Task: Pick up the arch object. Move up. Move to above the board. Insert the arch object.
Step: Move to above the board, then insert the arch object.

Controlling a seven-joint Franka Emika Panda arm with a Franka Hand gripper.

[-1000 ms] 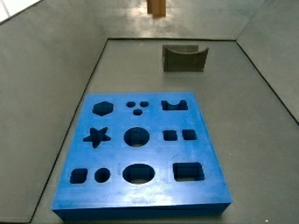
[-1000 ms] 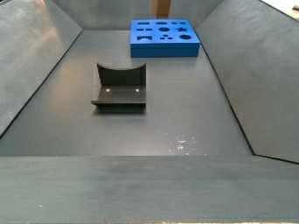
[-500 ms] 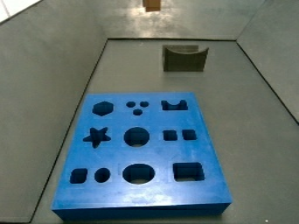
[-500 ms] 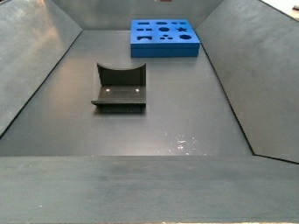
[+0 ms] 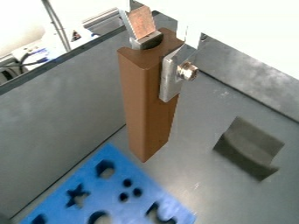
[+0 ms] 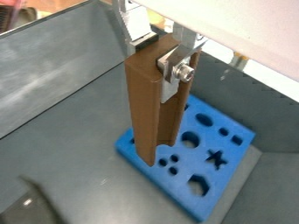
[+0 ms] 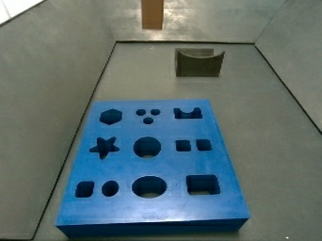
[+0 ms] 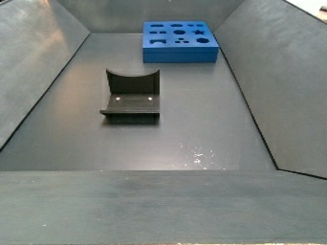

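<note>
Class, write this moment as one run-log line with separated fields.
gripper: shut on arch object | arch: upright, raised off floor | board: on floor, cut-outs empty | stage: carrying, not inserted

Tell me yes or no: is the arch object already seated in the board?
No: the tool holds the arch object upright above the board, clear of it.

Big thick bright blue rectangular board (image 7: 151,218) w/ shaped cut-outs is lying flat on the grey floor, near side. Squat dark grey-green block (image 7: 198,63) w/ curved notch is sitting well beyond it. Orange-brown wood-like column (image 7: 151,13) is hanging at top edge, gripper out of frame.
</note>
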